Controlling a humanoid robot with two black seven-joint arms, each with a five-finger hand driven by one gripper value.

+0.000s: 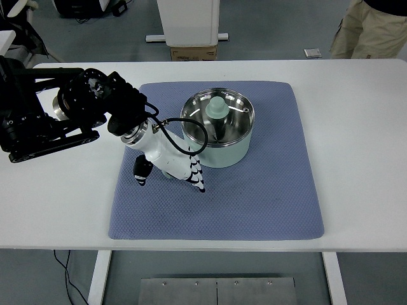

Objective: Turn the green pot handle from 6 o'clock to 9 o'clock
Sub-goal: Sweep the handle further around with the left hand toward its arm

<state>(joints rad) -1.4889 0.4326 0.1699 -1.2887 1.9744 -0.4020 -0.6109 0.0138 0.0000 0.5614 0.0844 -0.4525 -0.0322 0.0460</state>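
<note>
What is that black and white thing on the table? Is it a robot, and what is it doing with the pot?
Yes, it is a robot. The picture is taken by one camera looking steeply down from the robot's own side. The black arm comes in from the left, and the white part at its end is the robot's left hand, with fingers like yours. It rests on a blue mat that lies on a white table. Right beside the hand stands a pale green pot with a glass lid and a green knob on top. The fingers do not grip the pot, and the pot's handle is not clearly visible. The other arm is out of view. A person stands behind the table.
</note>
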